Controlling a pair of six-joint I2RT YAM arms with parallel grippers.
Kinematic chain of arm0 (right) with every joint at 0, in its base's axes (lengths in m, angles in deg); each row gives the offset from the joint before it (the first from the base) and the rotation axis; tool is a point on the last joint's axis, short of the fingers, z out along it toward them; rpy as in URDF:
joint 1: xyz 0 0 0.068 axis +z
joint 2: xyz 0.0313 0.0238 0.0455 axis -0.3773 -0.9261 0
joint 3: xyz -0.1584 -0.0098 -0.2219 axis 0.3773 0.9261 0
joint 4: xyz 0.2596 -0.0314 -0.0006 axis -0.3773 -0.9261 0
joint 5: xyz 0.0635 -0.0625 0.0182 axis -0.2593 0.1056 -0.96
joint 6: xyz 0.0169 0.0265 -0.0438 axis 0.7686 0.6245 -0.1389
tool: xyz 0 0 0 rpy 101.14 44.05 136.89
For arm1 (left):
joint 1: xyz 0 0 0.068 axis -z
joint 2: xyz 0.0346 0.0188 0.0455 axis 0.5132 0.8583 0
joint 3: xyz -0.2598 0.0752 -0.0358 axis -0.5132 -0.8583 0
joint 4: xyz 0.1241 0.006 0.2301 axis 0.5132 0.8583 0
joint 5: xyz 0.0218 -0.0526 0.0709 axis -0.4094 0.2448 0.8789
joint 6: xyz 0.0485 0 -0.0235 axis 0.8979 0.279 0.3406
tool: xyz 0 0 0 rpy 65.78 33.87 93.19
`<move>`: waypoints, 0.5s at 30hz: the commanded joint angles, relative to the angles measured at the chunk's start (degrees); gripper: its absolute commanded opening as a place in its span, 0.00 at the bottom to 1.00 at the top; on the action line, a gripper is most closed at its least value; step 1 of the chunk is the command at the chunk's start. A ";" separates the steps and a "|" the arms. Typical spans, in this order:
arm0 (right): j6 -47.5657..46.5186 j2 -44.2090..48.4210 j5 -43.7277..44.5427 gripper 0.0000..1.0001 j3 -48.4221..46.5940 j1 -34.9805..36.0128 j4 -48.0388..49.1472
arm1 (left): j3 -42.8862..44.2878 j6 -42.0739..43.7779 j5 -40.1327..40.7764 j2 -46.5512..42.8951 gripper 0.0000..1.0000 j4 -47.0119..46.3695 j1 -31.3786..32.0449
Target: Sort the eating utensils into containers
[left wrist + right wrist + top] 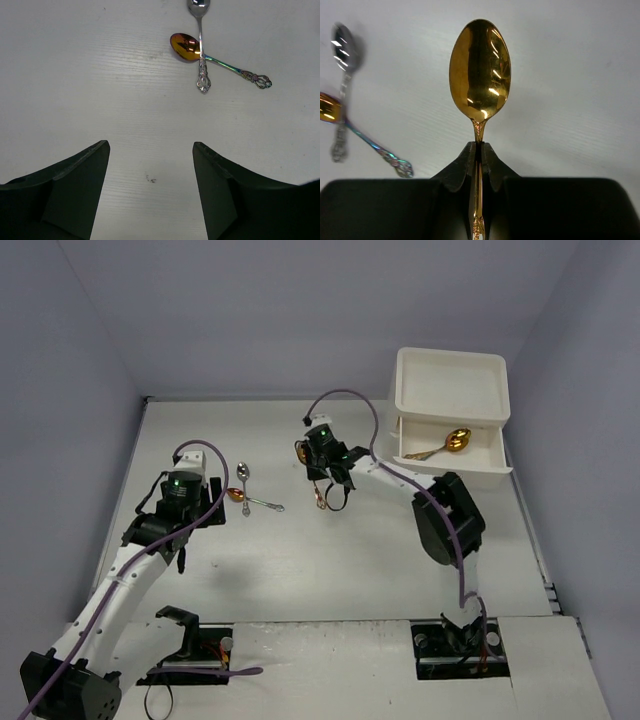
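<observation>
White tabletop (330, 560) lies bare under both arms. Your right gripper (480, 150) is pinched tight on a gold spoon (480, 70). It holds only the thin neck just below the bowl, with the bowl sticking out past the fingertips and the handle running back between the jaws. That is a small contact on slick metal, so a quick swing could let the spoon pivot or slide out.

From there you have to cross to the cabinet (450, 390) at the far right. Its open drawer (470, 468) already holds another gold spoon (450, 442). The cabinet body overhangs the drawer's rear, so come in too low or too far back and the projecting bowl may knock the front wall or the body.

Your left gripper (150, 145) hangs wide open above bare table, holding nothing. A silver spoon (201, 45) lies across a rainbow-handled spoon (186, 46) just ahead of it. Closing on either one will likely drag the other.
</observation>
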 commanded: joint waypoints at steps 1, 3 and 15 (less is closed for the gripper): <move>3.87 17.82 6.85 0.00 -3.21 -1.30 2.81 | 1.09 -0.13 -0.05 -1.23 0.64 -2.08 -0.52; 5.75 22.34 9.17 0.00 -1.55 -1.72 2.90 | 1.16 -0.22 -0.06 -1.38 0.64 -2.15 -0.52; 35.60 52.37 28.23 0.00 22.18 -18.15 4.84 | 1.16 -0.40 -0.74 -1.30 0.64 -2.15 -0.52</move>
